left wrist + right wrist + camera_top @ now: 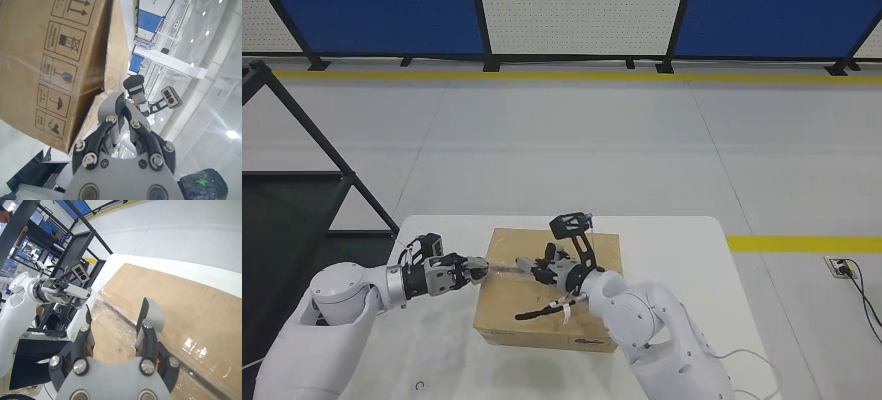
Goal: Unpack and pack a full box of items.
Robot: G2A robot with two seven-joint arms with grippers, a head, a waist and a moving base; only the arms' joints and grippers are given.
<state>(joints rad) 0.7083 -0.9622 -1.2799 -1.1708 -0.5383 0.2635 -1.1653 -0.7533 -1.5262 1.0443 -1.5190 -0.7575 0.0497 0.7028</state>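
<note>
- The box [504, 305], brown cardboard, stands in the middle of the bench [682, 260] with its top flaps shut.
- Clear tape [105, 309] runs along the box's top seam. It is crinkled and lifted at the seam's left end and lies flat farther along.
- The left pincer [480, 270] is at the box's upper left edge, where the seam ends. Its two pads are pressed together on the loose end of the tape. From the right wrist, the tape leads from the box straight into those fingertips [86, 295].
- From the left wrist, the closed left pincer [121, 111] sits just beside the box's top corner, next to the box's side wall with its printed handling symbols [56, 56].
- The right pincer [116, 317] is over the box top, just right of the left pincer. It is spread wide and holds nothing, with one finger on each side of the taped seam. Whether the fingertips touch the cardboard cannot be told.
- In the top view the right pincer [530, 268] is above the left half of the box.
- A small dark ring [419, 385] lies on the bench, near the front and well left of the box.
- A black rack [302, 180] stands on the floor left of the box, past the bench edge.
</note>
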